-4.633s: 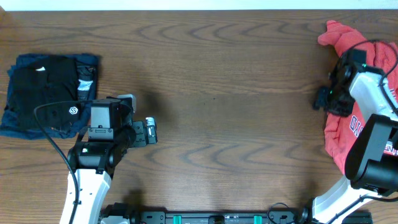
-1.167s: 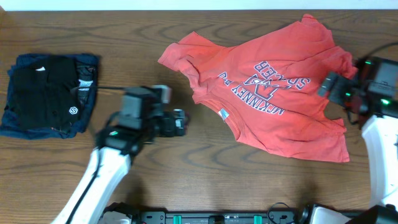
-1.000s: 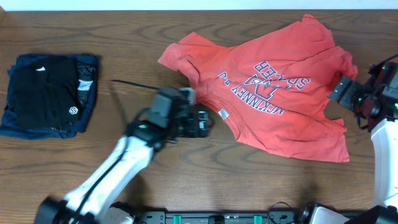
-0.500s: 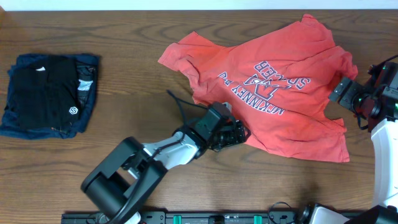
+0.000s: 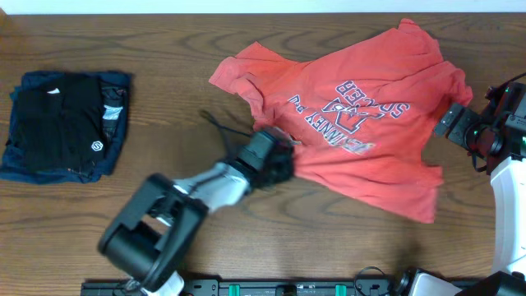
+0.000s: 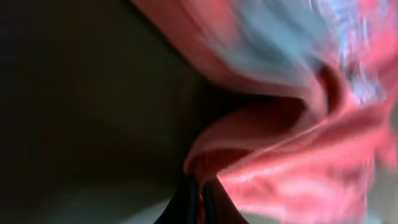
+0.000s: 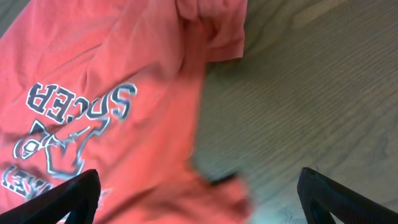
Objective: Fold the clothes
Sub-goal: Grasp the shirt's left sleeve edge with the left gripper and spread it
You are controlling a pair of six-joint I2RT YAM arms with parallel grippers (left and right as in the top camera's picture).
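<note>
T-shirt point(image 5: 370, 136) collar dragged left | left gripper point(image 5: 283, 160) pinching it, blurred

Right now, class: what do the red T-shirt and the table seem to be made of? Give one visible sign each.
T-shirt: soft matte knit, likely cotton; it wrinkles and lies in loose folds.
Table: dark brown wood or wood-look laminate, low sheen; wavy grain lines show, but which of the two cannot be told.

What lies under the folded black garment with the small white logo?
A folded navy-blue garment, of which only the edges show around the folded black garment. Its middle is covered, and anything between them is hidden.
</note>
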